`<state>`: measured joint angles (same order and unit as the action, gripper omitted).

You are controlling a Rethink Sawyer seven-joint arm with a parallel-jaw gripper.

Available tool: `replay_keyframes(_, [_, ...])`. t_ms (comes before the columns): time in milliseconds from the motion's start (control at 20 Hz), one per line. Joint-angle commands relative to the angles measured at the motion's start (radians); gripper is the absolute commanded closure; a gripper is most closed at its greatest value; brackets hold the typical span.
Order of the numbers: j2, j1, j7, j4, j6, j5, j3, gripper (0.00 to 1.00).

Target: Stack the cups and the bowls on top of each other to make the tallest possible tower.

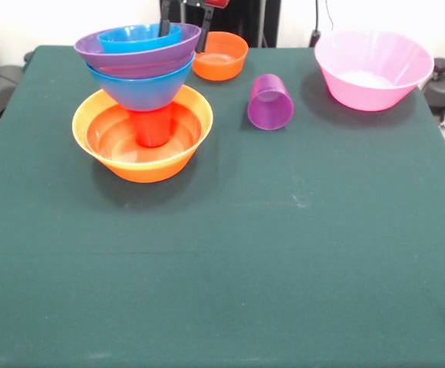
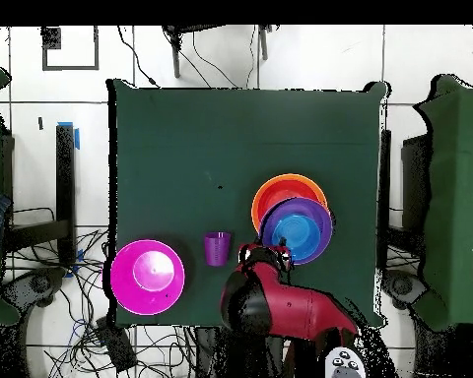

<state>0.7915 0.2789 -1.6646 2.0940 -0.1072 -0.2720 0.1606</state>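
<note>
And here is the tower (image 1: 142,115) at the left of the green table (image 1: 230,261): the large orange bowl (image 1: 143,157) sits as base, an upright red cup (image 1: 152,127) stands in its middle, and on that cup balances a blue bowl (image 1: 140,90), with a purple bowl (image 1: 137,50) nested in it and a small blue bowl (image 1: 140,37) on top. The gripper (image 1: 182,31) comes down behind the stack, its two dark fingers (image 1: 165,23) spread apart, one at the small blue bowl's far rim, the other by the purple rim. Behind stands a small orange bowl (image 1: 220,56). The purple cup (image 1: 270,102) lies tipped on its side mid-table, and the pink bowl (image 1: 373,69) sits upright, well apart at the right.
</note>
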Motion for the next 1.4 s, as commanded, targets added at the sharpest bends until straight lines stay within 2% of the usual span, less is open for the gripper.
replay_keyframes(50, [-0.034,-0.001,-0.113,-0.028,0.133,0.014,-0.111,0.0])
replay_keyframes(500, [0.001,0.0,-0.098,-0.016,0.163,0.009,-0.127,0.0])
replay_keyframes(1150, [0.103,0.109,-0.051,0.005,0.284,0.007,-0.243,0.0])
replay_keyframes(1400, [0.138,0.124,-0.045,0.001,0.328,0.01,-0.266,0.0])
